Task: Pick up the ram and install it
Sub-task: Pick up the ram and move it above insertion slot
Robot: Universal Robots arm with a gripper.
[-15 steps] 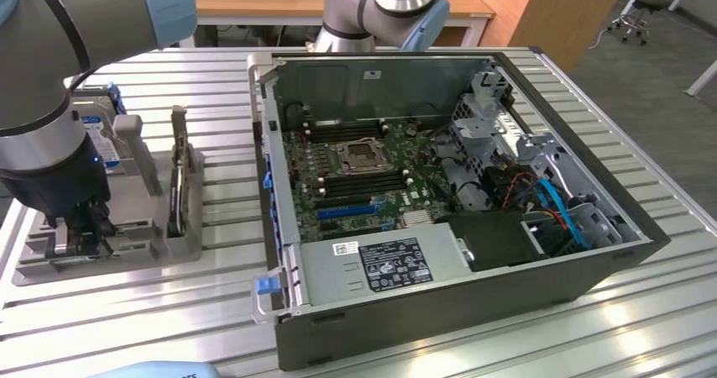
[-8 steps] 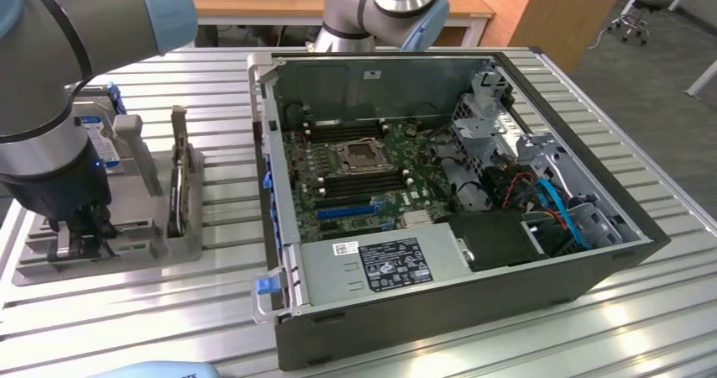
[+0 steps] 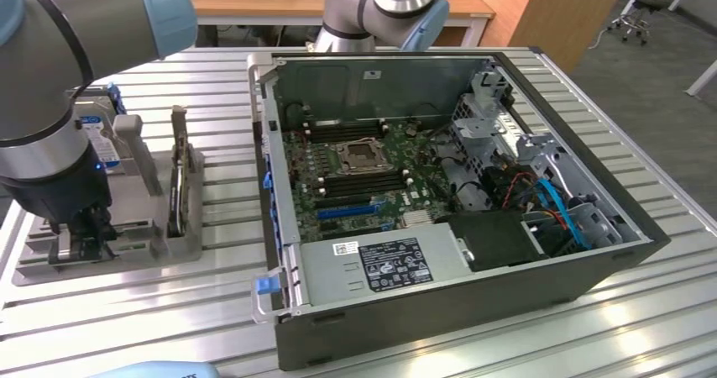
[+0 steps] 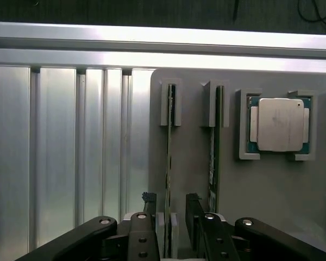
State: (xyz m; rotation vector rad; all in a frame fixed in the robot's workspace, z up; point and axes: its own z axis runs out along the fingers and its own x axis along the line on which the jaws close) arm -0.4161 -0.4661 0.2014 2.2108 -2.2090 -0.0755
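The arm point(image 3: 45, 151) points straight down, its pincer point(image 4: 171, 209) spread wide.

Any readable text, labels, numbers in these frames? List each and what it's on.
No text here can be read.
Power supply's black label: print too small to read.
White sticker beside it: too small to read.
Hard drive's blue label: blurred.
Processor lid: faint marks, unreadable.
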